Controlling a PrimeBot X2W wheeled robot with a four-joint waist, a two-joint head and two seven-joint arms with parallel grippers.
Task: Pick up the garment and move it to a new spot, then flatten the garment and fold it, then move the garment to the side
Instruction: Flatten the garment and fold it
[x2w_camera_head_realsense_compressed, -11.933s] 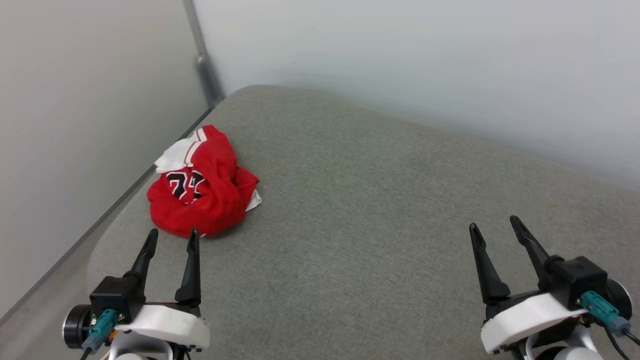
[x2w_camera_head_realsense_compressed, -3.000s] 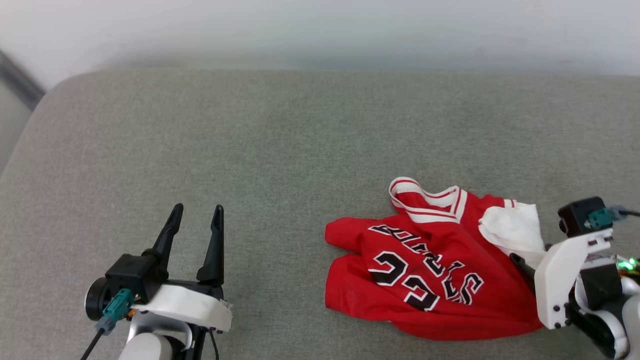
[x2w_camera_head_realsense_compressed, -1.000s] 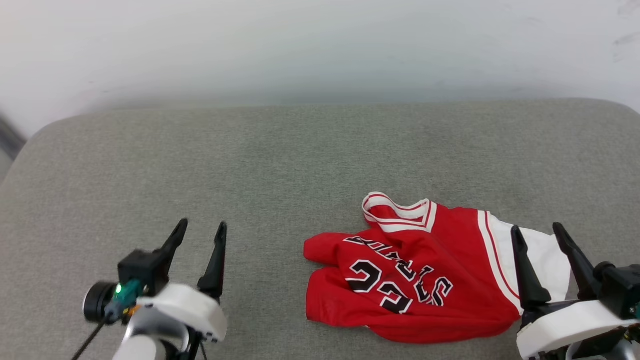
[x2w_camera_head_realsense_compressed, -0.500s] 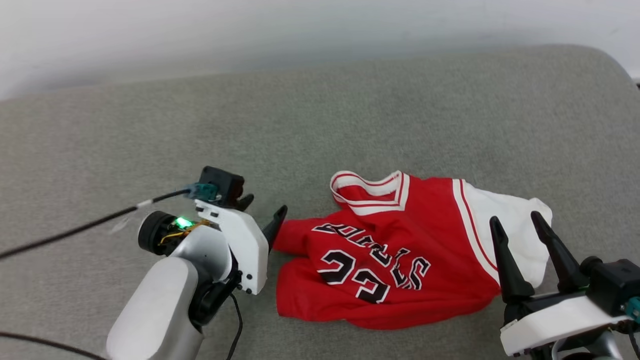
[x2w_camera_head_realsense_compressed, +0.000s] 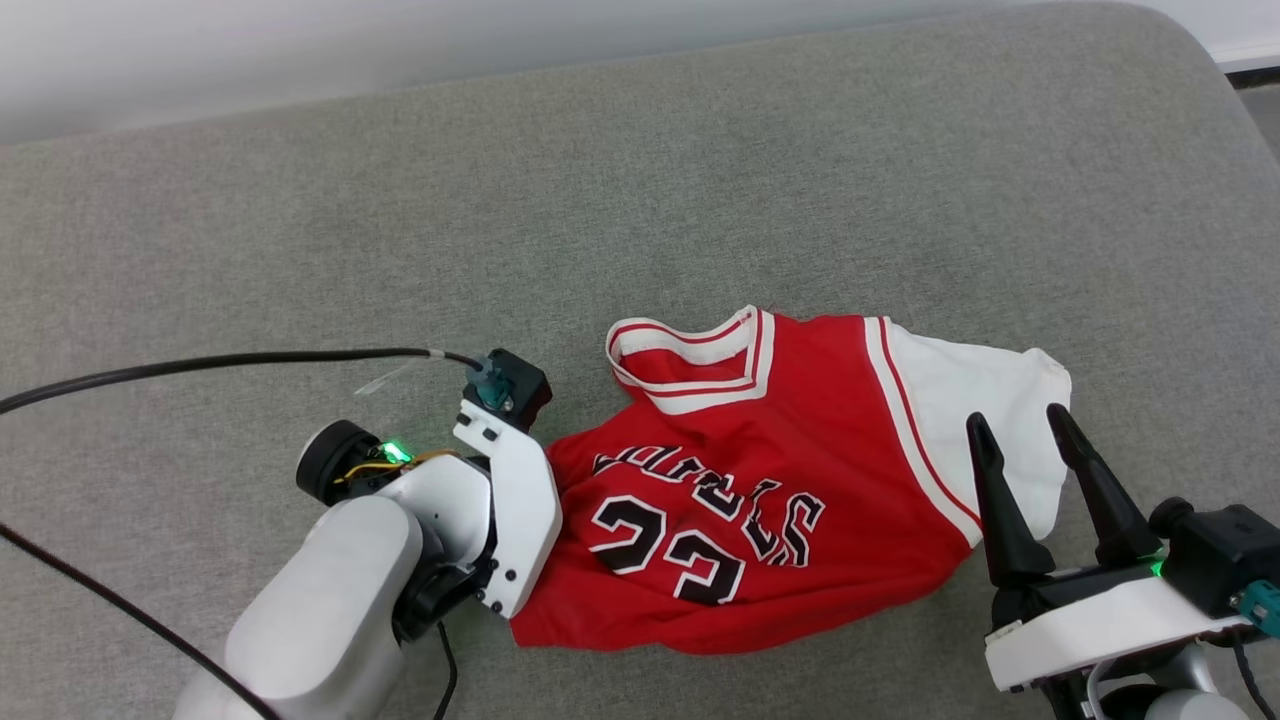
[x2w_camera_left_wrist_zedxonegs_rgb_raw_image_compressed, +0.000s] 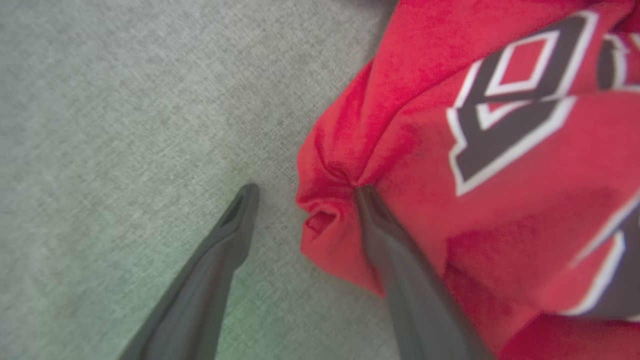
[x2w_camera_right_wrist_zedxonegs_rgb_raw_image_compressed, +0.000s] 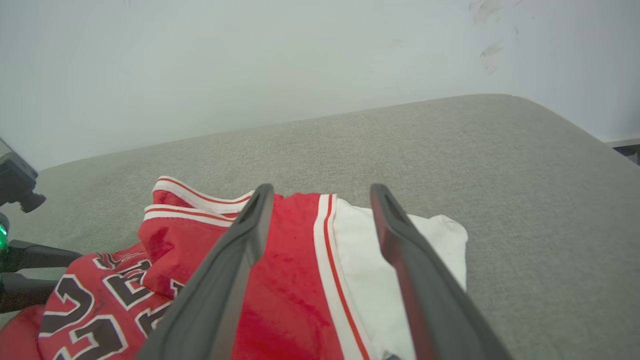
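Observation:
The garment (x2w_camera_head_realsense_compressed: 780, 490), a red jersey with a white sleeve and black lettering, lies crumpled on the grey cushion (x2w_camera_head_realsense_compressed: 400, 200). My left gripper (x2w_camera_left_wrist_zedxonegs_rgb_raw_image_compressed: 305, 192) is open and tipped down at the jersey's bunched left edge. One finger rests on the cushion and the other presses into the red fabric (x2w_camera_left_wrist_zedxonegs_rgb_raw_image_compressed: 400, 150). In the head view its fingers are hidden under the white wrist mount (x2w_camera_head_realsense_compressed: 520, 500). My right gripper (x2w_camera_head_realsense_compressed: 1015, 420) stands open over the white sleeve (x2w_camera_head_realsense_compressed: 980, 390), with nothing between its fingers. It also appears in the right wrist view as the right gripper (x2w_camera_right_wrist_zedxonegs_rgb_raw_image_compressed: 321, 190).
A black cable (x2w_camera_head_realsense_compressed: 200, 365) runs from the left wrist across the cushion to the left. A white wall (x2w_camera_right_wrist_zedxonegs_rgb_raw_image_compressed: 250, 60) backs the cushion. The cushion's rounded right corner (x2w_camera_head_realsense_compressed: 1200, 60) borders a strip of dark floor.
My left arm has pushed further right and down onto the jersey's left edge, so its fingers are now hidden under the wrist. The head camera has tilted down. The right gripper has moved sideways and down, and turned.

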